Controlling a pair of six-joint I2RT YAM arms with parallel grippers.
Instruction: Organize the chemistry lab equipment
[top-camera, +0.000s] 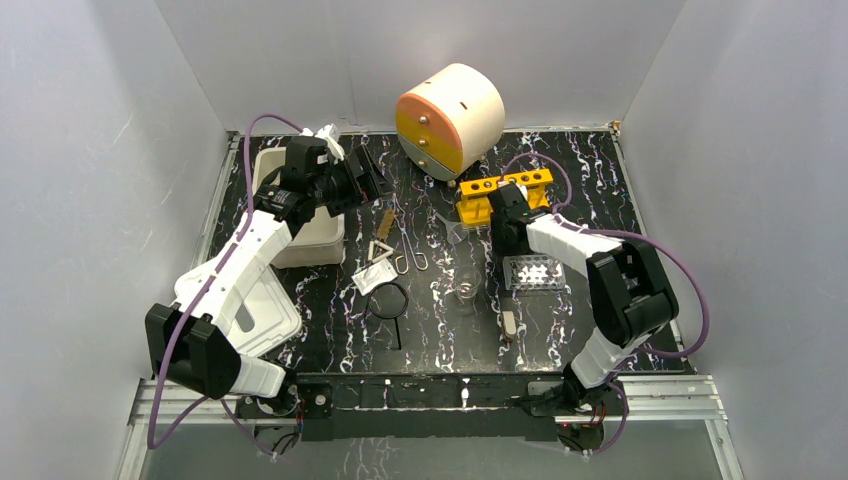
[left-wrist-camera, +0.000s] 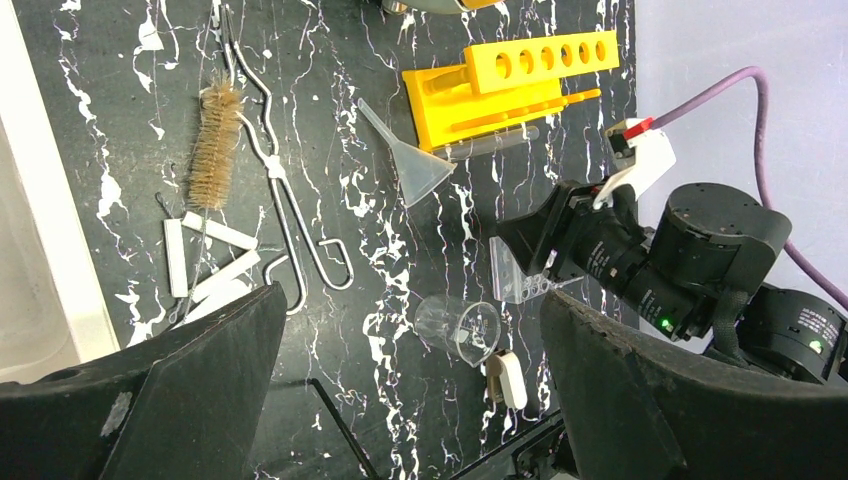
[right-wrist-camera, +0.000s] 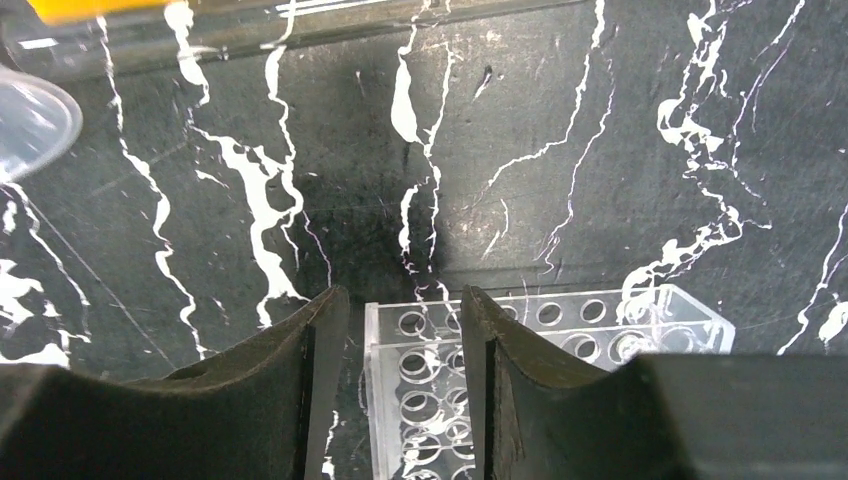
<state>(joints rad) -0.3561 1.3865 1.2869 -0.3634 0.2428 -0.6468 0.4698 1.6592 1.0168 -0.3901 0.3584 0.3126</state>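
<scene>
Well, one glass beaker (top-camera: 465, 290), one funnel (left-wrist-camera: 415, 165), one pair of tongs (left-wrist-camera: 290, 215) and one brush (left-wrist-camera: 215, 140) sit mid-table. Only the top view shows the whole black ring (top-camera: 388, 300). The left pincer (top-camera: 375, 180) gapes wide, holding nothing. The right pincer (right-wrist-camera: 400, 300) is half open just behind the clear rack (right-wrist-camera: 560, 330); it grips nothing.

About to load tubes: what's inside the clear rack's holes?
Visible holes in the clear test tube rack look empty; one finger of the right gripper covers others.

Clear rack (right-wrist-camera: 560, 325) runs off bottom edge
</scene>
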